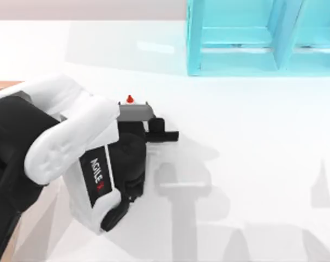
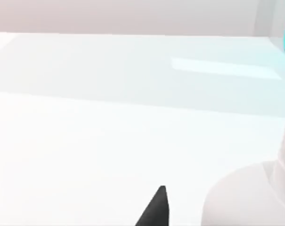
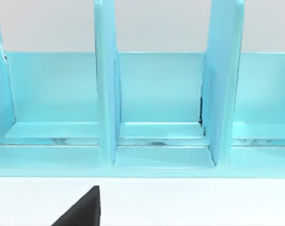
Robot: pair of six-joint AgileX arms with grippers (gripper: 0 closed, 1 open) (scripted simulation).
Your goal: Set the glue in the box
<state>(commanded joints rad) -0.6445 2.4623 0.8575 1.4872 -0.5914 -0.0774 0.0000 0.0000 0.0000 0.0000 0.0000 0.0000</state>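
Evidently the left gripper [image 1: 133, 108] sits low over the glue [image 1: 130, 99], upright with its red cap poking out beyond the wrist, fingers' spread unreadable; left arm nearest, box [image 1: 1, 85] edge further left.

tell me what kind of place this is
Probably a real tabletop workspace for robot manipulation, not a rendered one. A plain white table carries a cyan shelf unit with compartments, and the left arm's gripper reaches over the glue, whose red cap tip shows.
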